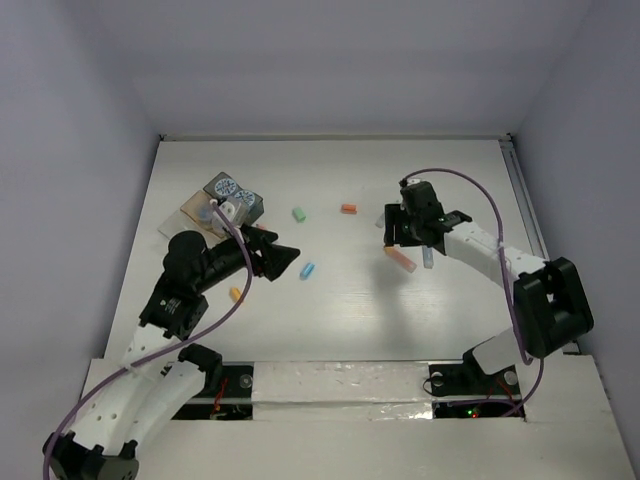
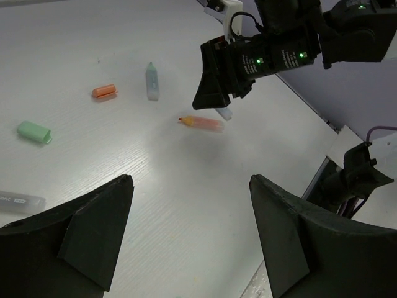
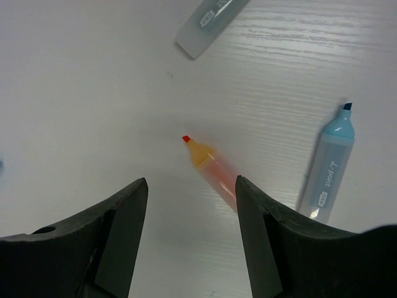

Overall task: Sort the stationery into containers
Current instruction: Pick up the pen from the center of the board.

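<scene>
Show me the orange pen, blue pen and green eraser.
orange pen (image 3: 214, 171), right wrist view, its body.
blue pen (image 3: 329, 169), right wrist view, its barrel.
green eraser (image 2: 34, 131), left wrist view, its middle.

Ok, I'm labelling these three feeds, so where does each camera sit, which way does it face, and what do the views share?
Top view: above and behind the bases, looking down on the table; both arms, left gripper and right gripper show.
Left wrist view: on the left arm, facing across the table at the right arm; own fingers at bottom.
Right wrist view: on the right arm, looking down; own fingers flank an orange pen.
Shared: all three show that pen.
</scene>
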`<action>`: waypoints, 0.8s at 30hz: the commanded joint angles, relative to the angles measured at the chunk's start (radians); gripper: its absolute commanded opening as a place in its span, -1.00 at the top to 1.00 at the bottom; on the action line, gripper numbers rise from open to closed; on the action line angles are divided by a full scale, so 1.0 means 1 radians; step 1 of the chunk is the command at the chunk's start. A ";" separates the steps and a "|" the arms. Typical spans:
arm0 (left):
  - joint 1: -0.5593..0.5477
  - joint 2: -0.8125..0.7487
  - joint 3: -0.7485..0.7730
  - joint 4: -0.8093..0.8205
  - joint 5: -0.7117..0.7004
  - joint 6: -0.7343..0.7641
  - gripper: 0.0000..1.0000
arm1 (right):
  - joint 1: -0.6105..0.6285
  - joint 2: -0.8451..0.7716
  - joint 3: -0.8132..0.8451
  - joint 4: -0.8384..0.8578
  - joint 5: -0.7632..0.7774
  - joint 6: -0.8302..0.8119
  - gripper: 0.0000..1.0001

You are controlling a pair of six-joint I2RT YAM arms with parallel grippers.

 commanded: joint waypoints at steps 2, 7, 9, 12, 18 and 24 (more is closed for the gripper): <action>-0.030 -0.034 0.045 0.006 -0.028 0.027 -0.46 | -0.011 0.050 0.087 -0.005 -0.037 -0.027 -0.30; -0.049 -0.058 0.045 0.001 -0.043 0.031 -0.46 | -0.032 0.128 0.158 -0.007 -0.020 -0.027 -0.34; -0.058 -0.063 0.046 -0.003 -0.054 0.034 -0.46 | -0.032 0.161 0.179 -0.007 0.012 -0.029 -0.34; -0.070 -0.066 0.046 -0.005 -0.060 0.034 -0.46 | -0.053 0.200 0.204 -0.007 0.009 -0.035 -0.35; -0.089 -0.077 0.048 -0.008 -0.083 0.037 -0.47 | -0.078 0.279 0.262 0.006 0.008 -0.023 -0.49; -0.098 -0.078 0.046 -0.008 -0.099 0.038 -0.47 | -0.087 0.421 0.386 0.007 0.034 -0.007 -0.63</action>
